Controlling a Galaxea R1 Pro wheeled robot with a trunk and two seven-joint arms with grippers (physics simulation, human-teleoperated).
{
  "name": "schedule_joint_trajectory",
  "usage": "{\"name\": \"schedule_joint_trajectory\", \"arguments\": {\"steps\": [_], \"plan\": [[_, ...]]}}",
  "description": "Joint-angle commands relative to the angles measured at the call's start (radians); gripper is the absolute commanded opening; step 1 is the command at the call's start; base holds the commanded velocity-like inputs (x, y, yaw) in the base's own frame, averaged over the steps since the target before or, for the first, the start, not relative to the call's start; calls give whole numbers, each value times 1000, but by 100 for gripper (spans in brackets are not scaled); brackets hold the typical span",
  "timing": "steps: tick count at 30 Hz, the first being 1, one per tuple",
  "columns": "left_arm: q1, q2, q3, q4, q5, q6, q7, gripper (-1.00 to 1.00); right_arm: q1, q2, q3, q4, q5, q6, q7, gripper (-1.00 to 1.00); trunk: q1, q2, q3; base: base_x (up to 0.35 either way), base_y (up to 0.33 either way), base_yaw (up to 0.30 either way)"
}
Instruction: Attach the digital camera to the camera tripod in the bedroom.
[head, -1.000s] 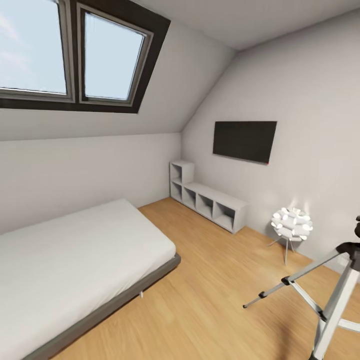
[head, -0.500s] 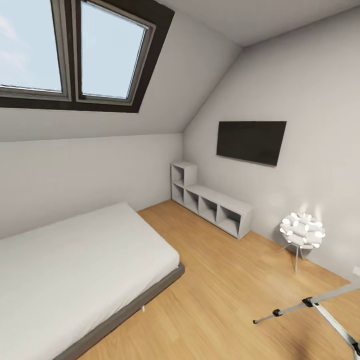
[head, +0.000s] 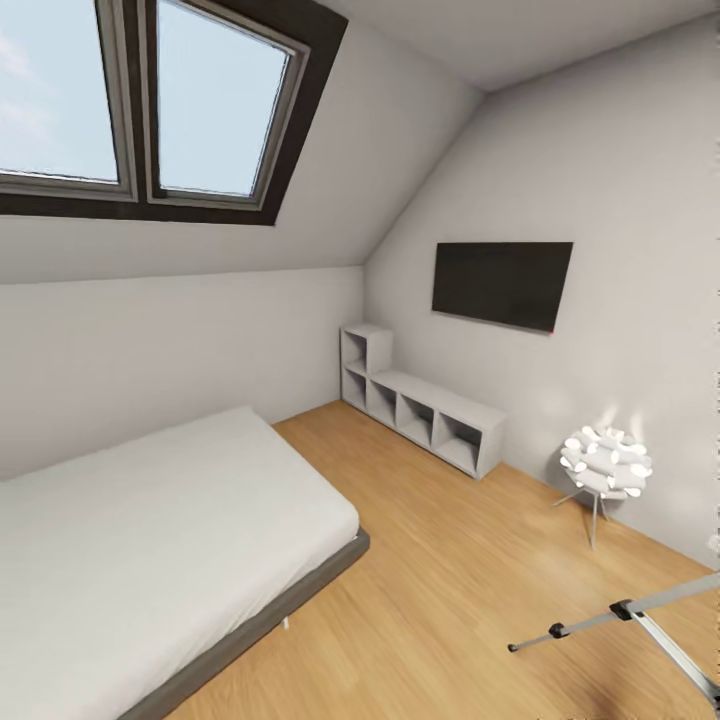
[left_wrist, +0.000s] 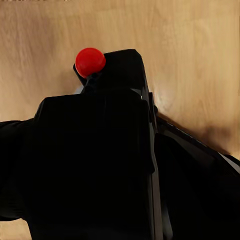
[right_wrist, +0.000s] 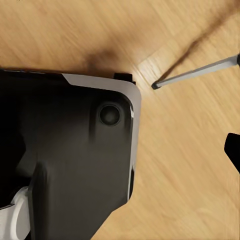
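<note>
No readable text, label, brand, number or sign appears anywhere: the wall-mounted screen (head: 502, 284) is blank black, and the digital camera (left_wrist: 100, 150) shows bare black surfaces.

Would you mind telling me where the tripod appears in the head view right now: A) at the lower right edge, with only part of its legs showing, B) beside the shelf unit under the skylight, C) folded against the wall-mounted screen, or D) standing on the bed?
A: part of the camera tripod, silver legs with black joints, juts in at the lower right corner over the wood floor.
</note>
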Motion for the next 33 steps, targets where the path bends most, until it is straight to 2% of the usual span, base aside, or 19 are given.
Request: {"name": "schedule_joint_trajectory", "arguments": {"steps": [1,33], "plan": [[0,0,8,0,-5,-2,1,-100,-1,-1,-9,3,8,-3,2,100,0,-1,0,5,2,-159],[0,0,8,0,-4,-3,1,-100,-1,1,-11,3,7,-5,2,100,0,-1,0,0,0,-275]]}}
